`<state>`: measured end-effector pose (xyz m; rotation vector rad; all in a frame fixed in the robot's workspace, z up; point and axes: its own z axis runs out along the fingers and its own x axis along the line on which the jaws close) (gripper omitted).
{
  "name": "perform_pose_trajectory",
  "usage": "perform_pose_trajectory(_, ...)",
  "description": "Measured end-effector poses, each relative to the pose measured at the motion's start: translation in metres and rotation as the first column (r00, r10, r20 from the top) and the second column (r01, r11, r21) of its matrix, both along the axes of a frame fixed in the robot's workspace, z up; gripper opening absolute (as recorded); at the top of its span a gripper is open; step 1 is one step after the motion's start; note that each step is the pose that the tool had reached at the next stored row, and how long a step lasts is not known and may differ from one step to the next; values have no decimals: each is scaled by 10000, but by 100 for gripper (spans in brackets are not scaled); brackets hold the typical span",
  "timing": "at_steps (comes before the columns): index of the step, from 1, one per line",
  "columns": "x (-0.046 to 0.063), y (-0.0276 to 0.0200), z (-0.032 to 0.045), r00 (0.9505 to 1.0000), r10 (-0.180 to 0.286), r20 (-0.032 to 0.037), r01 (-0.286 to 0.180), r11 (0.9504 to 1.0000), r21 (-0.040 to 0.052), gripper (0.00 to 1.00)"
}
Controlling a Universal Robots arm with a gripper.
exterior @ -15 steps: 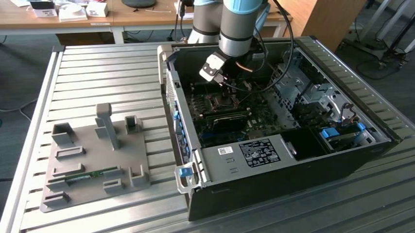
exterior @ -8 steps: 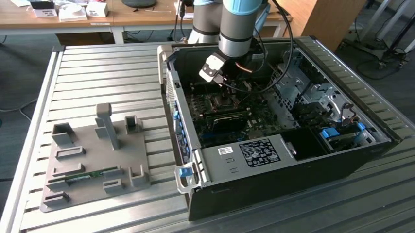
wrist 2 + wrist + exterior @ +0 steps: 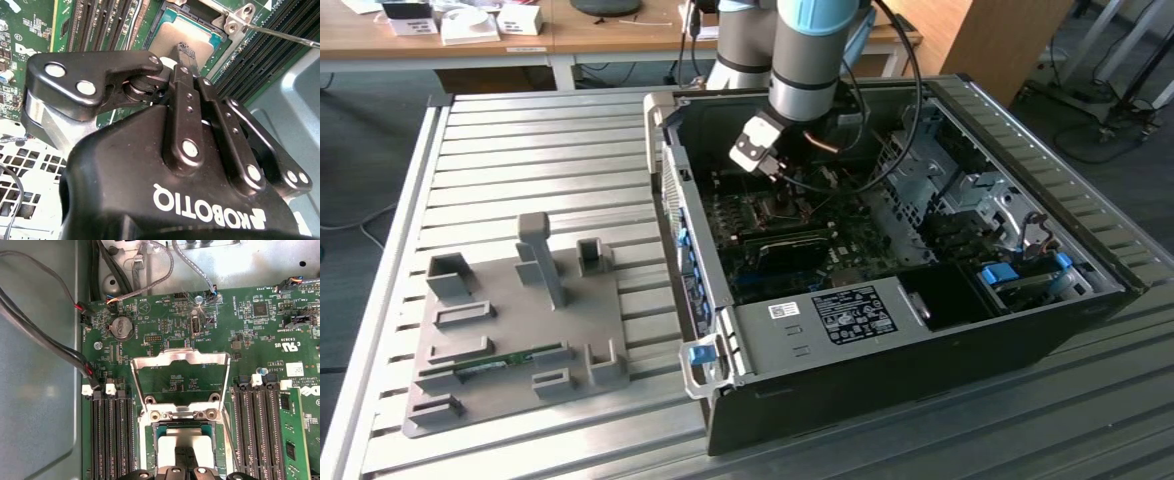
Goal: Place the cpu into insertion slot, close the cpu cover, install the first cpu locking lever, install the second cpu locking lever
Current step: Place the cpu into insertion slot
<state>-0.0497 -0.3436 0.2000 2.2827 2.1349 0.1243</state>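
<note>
Pincer (image 3: 186, 50) pressed together, tips over the cpu (image 3: 167, 444) lying in the insertion slot (image 3: 146, 440); cpu cover (image 3: 180, 356) stands open; memory slots (image 3: 112, 435) flank the socket; cables (image 3: 45, 340) run alongside.

Cpu (image 3: 167, 445) was recorded as greyish-silver; cpu cover (image 3: 180, 356), silvery. Motherboard (image 3: 250, 335) was logged green with white print. End effector (image 3: 186, 50) was noted black with white lettering. Computer case (image 3: 921, 370) was listed black; tabletop (image 3: 520, 150), silvery, ribbed.

Cpu cover (image 3: 210, 359) open, cpu (image 3: 167, 444) seemingly in insertion slot (image 3: 148, 450)
</note>
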Motion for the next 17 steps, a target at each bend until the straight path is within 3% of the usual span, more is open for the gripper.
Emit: perform_pose_trajectory(17,0,0,-16,10000,0,2,0,10000,2,11)
